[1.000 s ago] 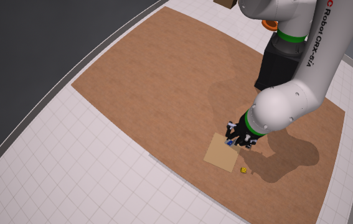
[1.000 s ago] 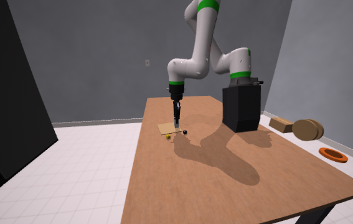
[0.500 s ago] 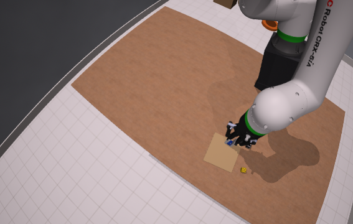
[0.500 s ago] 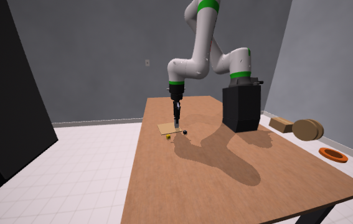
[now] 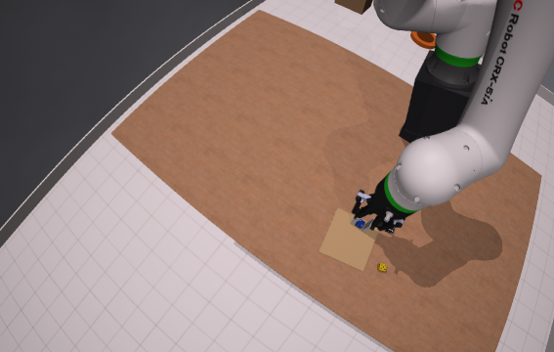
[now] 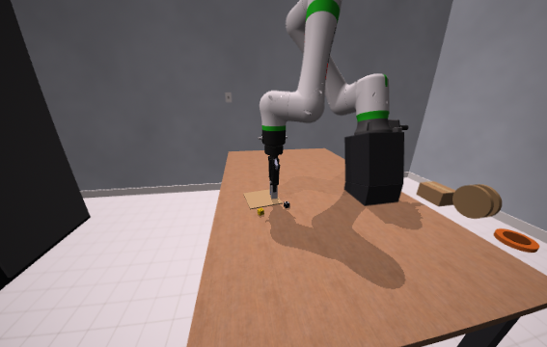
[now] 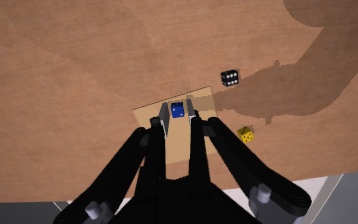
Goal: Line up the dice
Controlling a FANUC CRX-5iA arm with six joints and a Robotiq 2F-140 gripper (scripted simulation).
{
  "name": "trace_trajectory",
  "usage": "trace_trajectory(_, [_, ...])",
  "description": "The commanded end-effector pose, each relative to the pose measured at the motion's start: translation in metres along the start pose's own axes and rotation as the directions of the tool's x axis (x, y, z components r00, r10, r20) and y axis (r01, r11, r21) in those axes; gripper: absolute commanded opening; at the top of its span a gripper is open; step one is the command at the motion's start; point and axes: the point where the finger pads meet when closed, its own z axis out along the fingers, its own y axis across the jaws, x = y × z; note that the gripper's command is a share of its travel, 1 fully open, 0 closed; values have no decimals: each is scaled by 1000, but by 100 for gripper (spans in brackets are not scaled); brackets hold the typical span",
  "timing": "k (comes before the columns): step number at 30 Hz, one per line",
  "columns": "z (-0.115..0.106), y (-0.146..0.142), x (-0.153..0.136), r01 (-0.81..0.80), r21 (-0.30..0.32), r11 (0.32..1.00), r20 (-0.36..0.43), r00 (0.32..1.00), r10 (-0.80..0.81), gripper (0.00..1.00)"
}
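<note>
A tan mat (image 5: 342, 246) (image 6: 255, 199) (image 7: 179, 142) lies flat on the wooden table. A blue die (image 5: 360, 224) (image 7: 177, 110) rests on the mat near its edge towards the robot's base. My gripper (image 5: 363, 226) (image 6: 274, 195) (image 7: 177, 108) points straight down around the blue die, with its fingers a little apart and small gaps on both sides of the die. A black die (image 6: 287, 204) (image 7: 230, 77) lies on the table just off the mat; the arm hides it in the top view. A yellow die (image 5: 382, 267) (image 6: 260, 211) (image 7: 246, 134) lies on the table just off another mat edge.
The robot's black pedestal (image 5: 433, 108) (image 6: 374, 169) stands on the table behind the mat. The table's edge runs close to the mat. On the floor lie an orange ring (image 6: 516, 239), a wooden block (image 6: 434, 193) and round wooden discs (image 6: 476, 200).
</note>
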Motion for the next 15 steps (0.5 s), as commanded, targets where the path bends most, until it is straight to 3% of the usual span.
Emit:
trace_trajectory(1, [0, 0, 0, 0, 0, 1000, 0, 1000, 0, 21])
trace_trajectory(15, [-8, 0, 0, 0, 0, 1000, 0, 1000, 0, 21])
